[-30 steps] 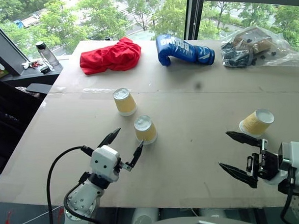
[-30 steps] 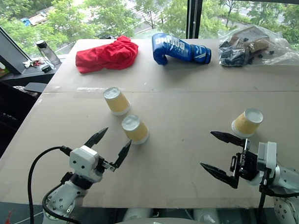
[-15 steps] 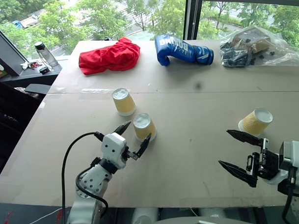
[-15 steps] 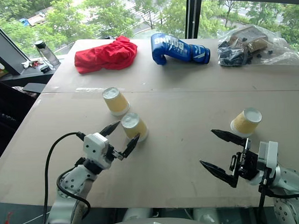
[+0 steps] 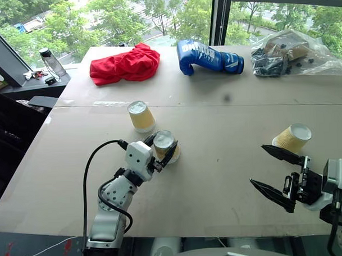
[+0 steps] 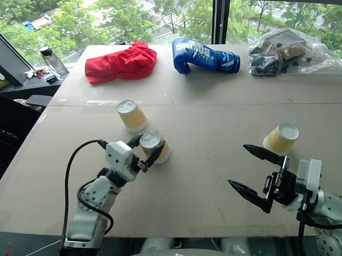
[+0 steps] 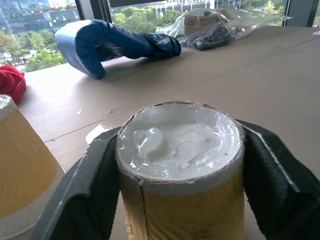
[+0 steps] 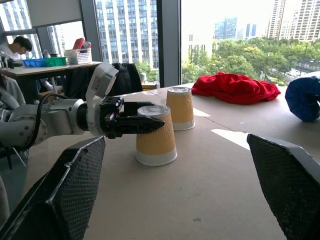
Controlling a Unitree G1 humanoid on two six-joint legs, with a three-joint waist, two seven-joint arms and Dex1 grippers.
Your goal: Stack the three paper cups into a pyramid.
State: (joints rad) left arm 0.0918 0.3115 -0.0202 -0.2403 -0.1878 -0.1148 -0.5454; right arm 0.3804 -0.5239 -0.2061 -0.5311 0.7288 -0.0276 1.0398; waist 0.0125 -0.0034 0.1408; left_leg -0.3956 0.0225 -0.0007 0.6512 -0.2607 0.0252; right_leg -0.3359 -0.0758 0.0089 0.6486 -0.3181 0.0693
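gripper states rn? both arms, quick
Left gripper: closed on the nearer upside-down paper cup, one finger on each side of it.
Right gripper: open, holding nothing; third cup just beyond it.

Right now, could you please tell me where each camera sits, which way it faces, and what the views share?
Left eye: on the head, looking forward and down over the table; both arms show.
Right eye: beside it, same scene.
Left wrist: along the left pincer, whose fingers are shut on the near cup, toward the blue glove.
Right wrist: along the open right pincer, across the table to the left arm.
Shared: near cup, second cup, glove.
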